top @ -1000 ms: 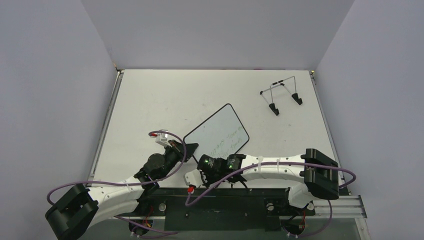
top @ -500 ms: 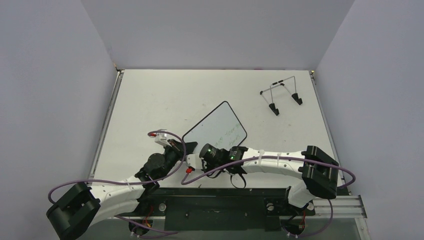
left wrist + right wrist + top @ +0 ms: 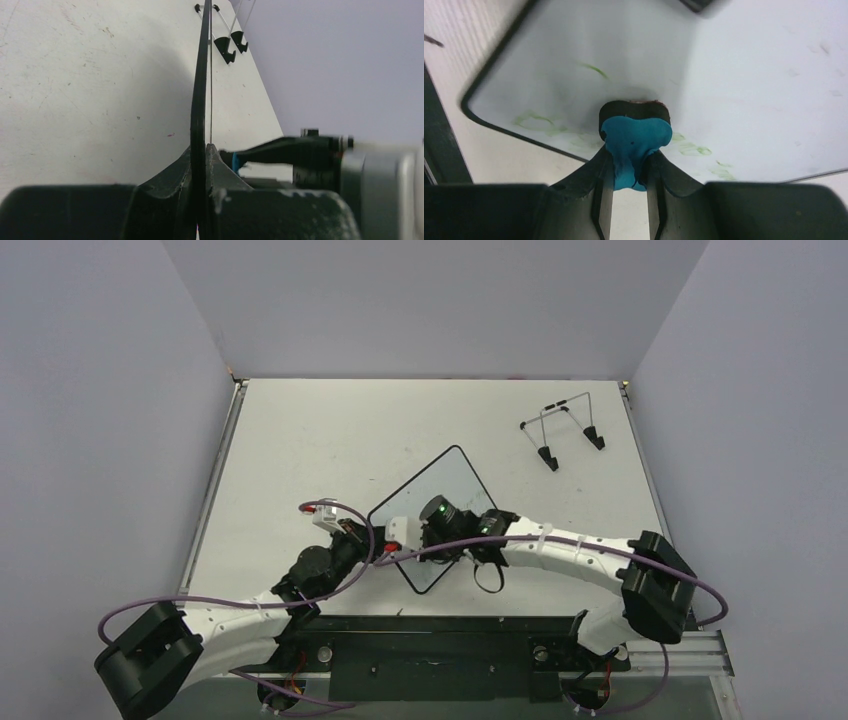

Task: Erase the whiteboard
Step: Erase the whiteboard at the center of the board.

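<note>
The whiteboard is white with a thin black rim and is tilted up off the table. My left gripper is shut on its left edge. In the left wrist view the board stands edge-on between the fingers of my left gripper. My right gripper is shut on a blue eraser and presses it against the board's face. Faint green handwriting shows on both sides of the eraser. The eraser also shows in the left wrist view.
A thin wire stand with black feet is at the back right of the table and also shows in the left wrist view. A black rail runs along the table's near edge. Grey walls enclose the table.
My right gripper has moved with the eraser from the board's near edge up and away across its face. The board has turned and tilted a little in my left gripper.
</note>
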Tool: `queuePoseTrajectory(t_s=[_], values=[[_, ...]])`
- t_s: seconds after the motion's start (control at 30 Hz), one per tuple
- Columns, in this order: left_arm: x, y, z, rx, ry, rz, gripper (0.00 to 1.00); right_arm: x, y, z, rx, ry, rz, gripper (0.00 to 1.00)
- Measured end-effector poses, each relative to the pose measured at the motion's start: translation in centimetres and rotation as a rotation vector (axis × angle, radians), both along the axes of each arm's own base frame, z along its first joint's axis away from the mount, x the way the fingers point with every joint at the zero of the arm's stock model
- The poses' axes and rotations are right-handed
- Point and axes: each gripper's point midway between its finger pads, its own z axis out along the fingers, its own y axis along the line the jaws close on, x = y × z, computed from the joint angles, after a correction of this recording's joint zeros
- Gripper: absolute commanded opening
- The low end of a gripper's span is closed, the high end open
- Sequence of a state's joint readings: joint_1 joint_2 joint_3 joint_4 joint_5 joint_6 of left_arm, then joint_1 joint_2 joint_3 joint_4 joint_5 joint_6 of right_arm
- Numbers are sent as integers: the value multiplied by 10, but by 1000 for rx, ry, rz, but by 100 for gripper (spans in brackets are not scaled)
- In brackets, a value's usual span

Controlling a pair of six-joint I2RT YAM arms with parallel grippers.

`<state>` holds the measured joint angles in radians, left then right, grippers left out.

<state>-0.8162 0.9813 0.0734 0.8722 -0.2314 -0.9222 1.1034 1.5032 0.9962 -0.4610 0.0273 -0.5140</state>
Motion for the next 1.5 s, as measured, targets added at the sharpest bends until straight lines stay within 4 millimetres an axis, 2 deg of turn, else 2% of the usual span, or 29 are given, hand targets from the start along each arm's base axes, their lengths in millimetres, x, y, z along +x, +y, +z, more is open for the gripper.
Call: queuePoseTrajectory(t_s=[0.13, 0.23, 0.3, 0.37, 0.43, 0.53, 0.6, 0.73, 0.87, 1.17, 1.3, 1.5], values=[[-5, -2, 2, 10, -6, -24, 0, 28, -34, 26, 113, 85, -79, 0], [-8, 1, 4, 29, -24, -29, 0, 59, -83, 51, 170, 58, -223, 0], [-9, 2, 6, 38, -36, -30, 0, 75, -119, 54, 172, 46, -328, 0], [-10, 4, 8, 46, -47, -30, 0, 86, -162, 41, 143, 70, -466, 0], [-11, 6, 8, 50, -55, -29, 0, 89, -204, 17, 93, 131, -599, 0], [-13, 8, 7, 51, -61, -29, 0, 88, -251, -18, 24, 236, -759, 0], [-14, 9, 7, 53, -67, -30, 0, 86, -273, -41, -19, 311, -834, 0], [-15, 11, 7, 55, -74, -29, 0, 77, -291, -73, -79, 416, -891, 0], [-16, 13, 5, 53, -74, -28, 0, 84, -292, -73, -85, 412, -895, 8], [-17, 14, 5, 49, -78, -28, 0, 86, -295, -74, -61, 429, -925, 47], [-18, 15, 4, 48, -78, -27, 0, 90, -302, -74, -2, 441, -956, 53], [-18, 15, 4, 47, -79, -27, 0, 87, -308, -73, 71, 461, -990, 56]])
